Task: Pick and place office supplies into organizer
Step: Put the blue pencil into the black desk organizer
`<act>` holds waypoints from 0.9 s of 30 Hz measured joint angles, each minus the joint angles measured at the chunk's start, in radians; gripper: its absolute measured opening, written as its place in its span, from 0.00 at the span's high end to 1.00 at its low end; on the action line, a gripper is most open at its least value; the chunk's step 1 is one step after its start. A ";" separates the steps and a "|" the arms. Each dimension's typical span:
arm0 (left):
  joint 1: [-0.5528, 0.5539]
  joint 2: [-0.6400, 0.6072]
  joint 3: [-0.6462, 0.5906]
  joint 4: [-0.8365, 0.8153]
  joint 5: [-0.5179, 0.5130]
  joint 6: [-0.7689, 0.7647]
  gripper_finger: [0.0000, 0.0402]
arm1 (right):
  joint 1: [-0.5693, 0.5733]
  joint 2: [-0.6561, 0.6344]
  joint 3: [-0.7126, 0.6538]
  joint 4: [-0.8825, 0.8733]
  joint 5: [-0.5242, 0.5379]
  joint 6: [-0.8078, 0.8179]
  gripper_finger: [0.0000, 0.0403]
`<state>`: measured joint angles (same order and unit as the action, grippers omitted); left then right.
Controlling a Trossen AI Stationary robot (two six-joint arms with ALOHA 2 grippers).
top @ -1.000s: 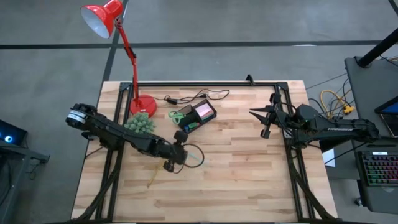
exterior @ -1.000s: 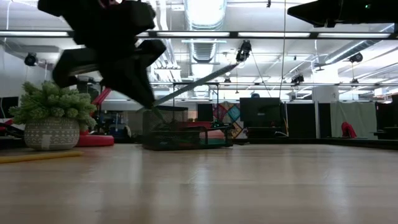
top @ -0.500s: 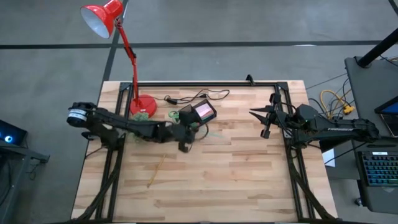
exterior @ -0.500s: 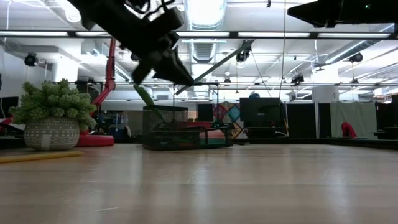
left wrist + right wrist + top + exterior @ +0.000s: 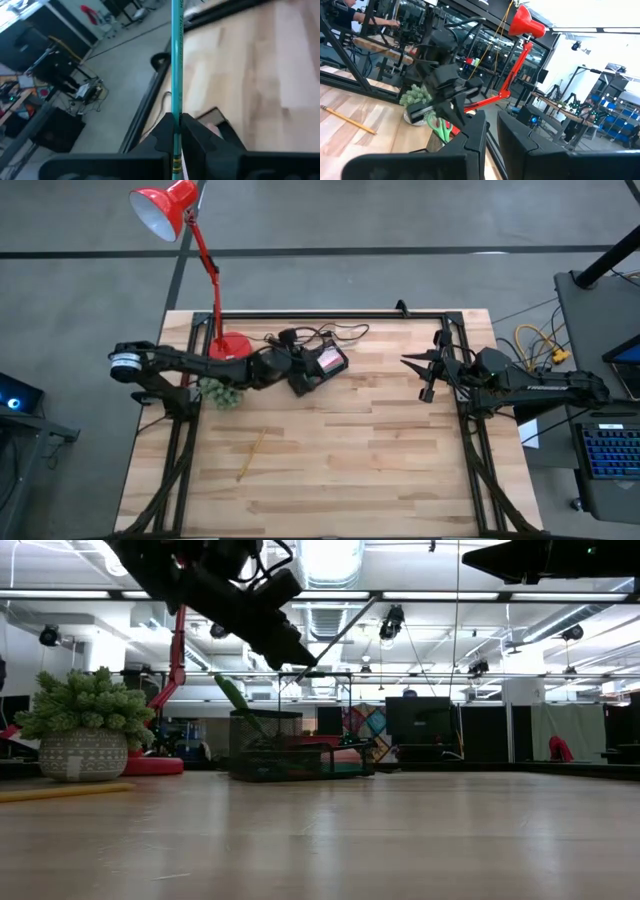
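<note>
My left gripper point(image 5: 300, 375) is shut on a teal-green pen point(image 5: 176, 60) and hangs just above the near-left side of the black organizer point(image 5: 322, 366). The organizer stands at the table's far middle and holds a pink sticky-note pad point(image 5: 327, 358) and green-handled scissors point(image 5: 236, 700). In the low view the pen point(image 5: 335, 640) slants up from the gripper point(image 5: 298, 655). A yellow pencil point(image 5: 250, 455) lies flat on the table's near left. My right gripper point(image 5: 415, 375) waits at the table's right, its fingers point(image 5: 476, 131) a narrow gap apart and holding nothing. My left gripper pinches the pen's shaft point(image 5: 175, 119) between its two fingertips, close to one end of the pen. The pen runs along the fingers and sticks out far beyond them. It is lifted clear of the table, with its long free end tilted upward.
A red desk lamp stands on its round base point(image 5: 230, 345) at the far left, beside a potted plant point(image 5: 222, 388) right by my left arm. A black cable point(image 5: 330, 332) lies behind the organizer. Bare wood stretches across the table's middle and near side.
My left gripper has swung from the table's near middle toward the far edge, rising and rolling its wrist, and now hangs by the organizer. The pen has gone with it, held the same way and clear of the table. The plant, hidden under the arm before, shows again.
</note>
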<state>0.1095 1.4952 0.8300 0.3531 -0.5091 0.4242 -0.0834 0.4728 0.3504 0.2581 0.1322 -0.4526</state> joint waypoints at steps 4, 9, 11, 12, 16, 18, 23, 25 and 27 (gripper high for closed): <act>0.024 0.000 -0.048 0.099 -0.001 -0.032 1.00 | 0.000 0.000 0.000 0.000 0.000 0.000 0.91; 0.049 0.000 -0.077 0.113 -0.002 -0.157 1.00 | 0.000 0.000 0.000 0.000 0.000 0.000 0.91; 0.059 0.000 -0.087 0.109 -0.007 -0.210 1.00 | 0.000 0.000 0.000 0.000 0.000 0.000 0.91; 0.062 0.000 -0.089 0.109 -0.016 -0.233 1.00 | 0.000 0.000 0.000 0.000 0.000 0.000 0.91; 0.070 0.000 -0.090 0.112 -0.066 -0.262 1.00 | 0.000 0.000 0.000 0.000 0.000 0.000 0.91; 0.072 0.000 -0.091 0.110 -0.077 -0.262 1.00 | 0.000 0.000 0.000 0.000 0.000 0.000 0.91; 0.074 0.000 -0.097 0.110 -0.072 -0.304 1.00 | 0.000 0.000 0.000 0.000 0.000 0.000 0.91; 0.074 0.000 -0.100 0.115 -0.061 -0.334 1.00 | 0.000 0.000 0.000 0.000 0.000 0.000 0.91; 0.074 0.000 -0.109 0.144 -0.050 -0.343 1.00 | 0.000 0.000 0.000 0.000 0.000 0.000 0.91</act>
<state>0.1837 1.4956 0.7211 0.4976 -0.5588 0.0808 -0.0837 0.4728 0.3504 0.2581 0.1322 -0.4526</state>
